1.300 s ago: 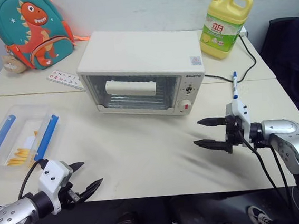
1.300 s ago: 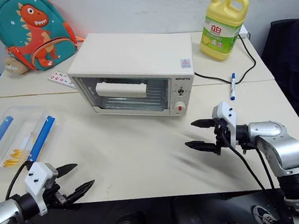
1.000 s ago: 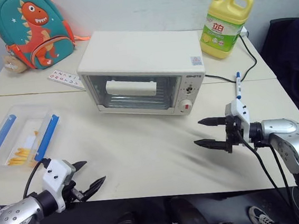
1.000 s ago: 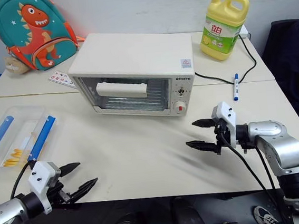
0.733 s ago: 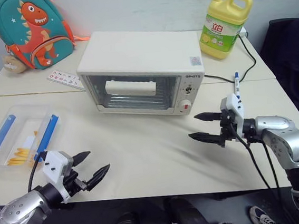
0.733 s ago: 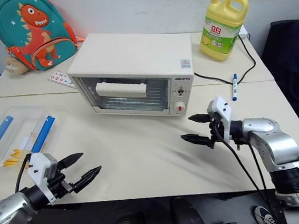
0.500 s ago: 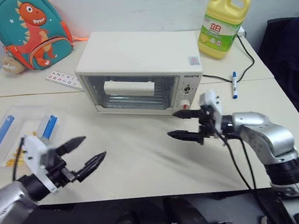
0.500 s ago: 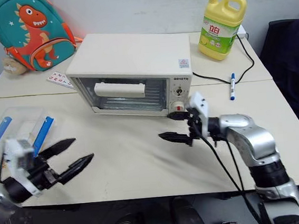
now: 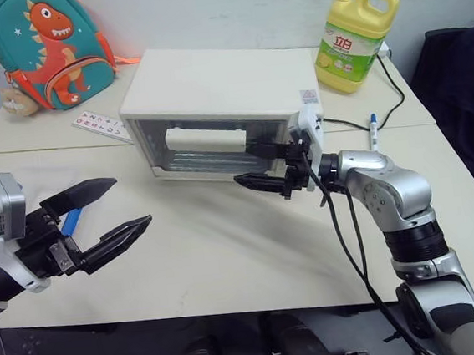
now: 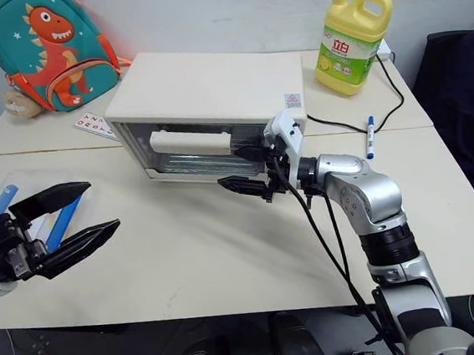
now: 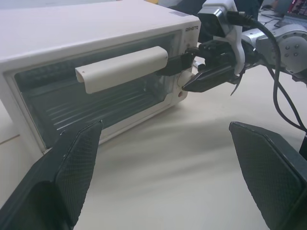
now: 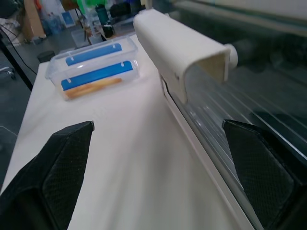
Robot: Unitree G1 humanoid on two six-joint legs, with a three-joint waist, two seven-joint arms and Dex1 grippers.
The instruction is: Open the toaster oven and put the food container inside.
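Observation:
The cream-white toaster oven (image 9: 219, 83) stands at mid-table with its glass door closed and the white bar handle (image 9: 208, 138) across it. My right gripper (image 9: 257, 165) is open and points left at the handle's right end. One finger is level with the bar, the other out in front, clear of the door. The wrist view shows that handle (image 12: 182, 48) close ahead. My left gripper (image 9: 130, 203) hangs open above the table's left front, aimed at the oven. The clear food container (image 12: 98, 64) with blue clips (image 10: 60, 220) lies on the table behind it, largely hidden.
A dinosaur backpack (image 9: 52, 44) and a printed card strip (image 9: 102, 123) lie at the back left. A yellow detergent bottle (image 9: 354, 36), a black cable (image 9: 396, 87) and a blue pen (image 9: 373, 131) are at the back right.
My right gripper has risen and swung left from the table's right side to the oven handle's end. My left gripper has risen from the front edge to in front of the container. Both stayed open.

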